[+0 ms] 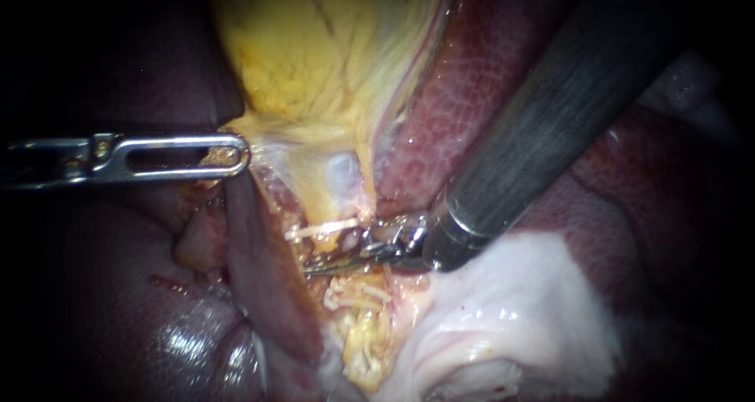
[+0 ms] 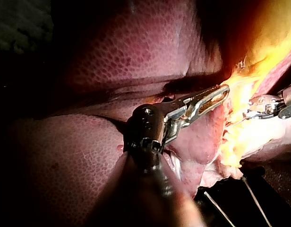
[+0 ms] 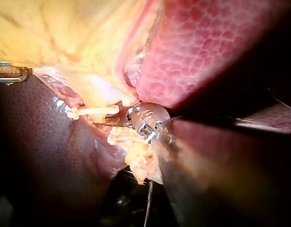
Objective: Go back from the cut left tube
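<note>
The pale clip lies just above the right instrument (image 1: pixel 310 270), long axis nearly parallel to its thin, pressed-together end effector, while the left instrument (image 1: pixel 241 152), well apart from it, has its end effector pinching the gallbladder (image 1: pixel 314 64) edge.

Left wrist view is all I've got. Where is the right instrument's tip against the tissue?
Observer: In the endoscope view the right instrument has its tip beside a pale clip, just below the yellow edge of the gallbladder.
Operator: What lies along its shaft?
Observer: Mottled liver on one side, pale white tissue on the other.
Operator: Anything close to its wrist?
Observer: The right wrist view shows crumbly yellow tissue hanging beside it.
</note>
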Robot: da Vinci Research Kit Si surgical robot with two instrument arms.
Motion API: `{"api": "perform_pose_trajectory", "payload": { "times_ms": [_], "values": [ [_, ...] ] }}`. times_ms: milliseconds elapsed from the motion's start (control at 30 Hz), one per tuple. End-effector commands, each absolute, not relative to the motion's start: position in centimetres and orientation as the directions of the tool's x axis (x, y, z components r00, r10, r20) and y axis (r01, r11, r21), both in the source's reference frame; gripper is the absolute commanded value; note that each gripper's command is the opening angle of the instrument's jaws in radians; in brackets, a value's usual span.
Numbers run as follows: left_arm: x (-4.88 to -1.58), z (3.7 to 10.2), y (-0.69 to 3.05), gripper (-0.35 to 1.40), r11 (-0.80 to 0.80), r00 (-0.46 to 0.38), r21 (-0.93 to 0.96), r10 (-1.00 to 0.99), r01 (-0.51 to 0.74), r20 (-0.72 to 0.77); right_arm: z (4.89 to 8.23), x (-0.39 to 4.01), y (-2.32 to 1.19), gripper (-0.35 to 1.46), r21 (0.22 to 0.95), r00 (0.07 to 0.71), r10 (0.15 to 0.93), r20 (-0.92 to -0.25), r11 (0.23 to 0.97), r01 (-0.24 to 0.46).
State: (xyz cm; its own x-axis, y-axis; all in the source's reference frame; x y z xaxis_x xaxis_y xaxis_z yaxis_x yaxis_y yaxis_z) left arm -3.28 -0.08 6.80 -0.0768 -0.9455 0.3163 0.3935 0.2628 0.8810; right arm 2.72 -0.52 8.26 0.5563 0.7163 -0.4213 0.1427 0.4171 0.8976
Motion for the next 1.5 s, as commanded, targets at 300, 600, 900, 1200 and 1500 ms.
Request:
{"api": "perform_pose_trajectory", "payload": {
  "times_ms": [300,600,900,1200,1500],
  "values": [
    [-3.28,6.80,-0.08,-0.35,0.263,-0.077,0.881,-0.946,0.393,0.316,8.25,2.71,-0.51,-0.35,0.898,0.557,0.716,-0.421,0.417,0.143],
    [-3.27,6.80,-0.08,-0.35,0.263,-0.076,0.881,-0.946,0.393,0.316,8.10,2.59,-0.48,1.16,0.864,0.494,0.729,-0.473,0.494,0.098],
    [-3.27,6.81,-0.08,-0.35,0.263,-0.076,0.881,-0.945,0.393,0.317,8.00,2.46,-0.43,1.21,0.859,0.489,0.725,-0.484,0.501,0.108],
    [-3.26,6.83,-0.08,-0.35,0.264,-0.076,0.881,-0.945,0.393,0.318,7.69,1.99,-0.38,1.43,0.793,0.449,0.677,-0.584,0.595,0.134],
    [-3.27,6.84,-0.09,-0.35,0.265,-0.076,0.880,-0.945,0.393,0.318,7.09,1.50,0.04,1.43,0.681,0.393,0.597,-0.699,0.723,0.113]
  ]
}}
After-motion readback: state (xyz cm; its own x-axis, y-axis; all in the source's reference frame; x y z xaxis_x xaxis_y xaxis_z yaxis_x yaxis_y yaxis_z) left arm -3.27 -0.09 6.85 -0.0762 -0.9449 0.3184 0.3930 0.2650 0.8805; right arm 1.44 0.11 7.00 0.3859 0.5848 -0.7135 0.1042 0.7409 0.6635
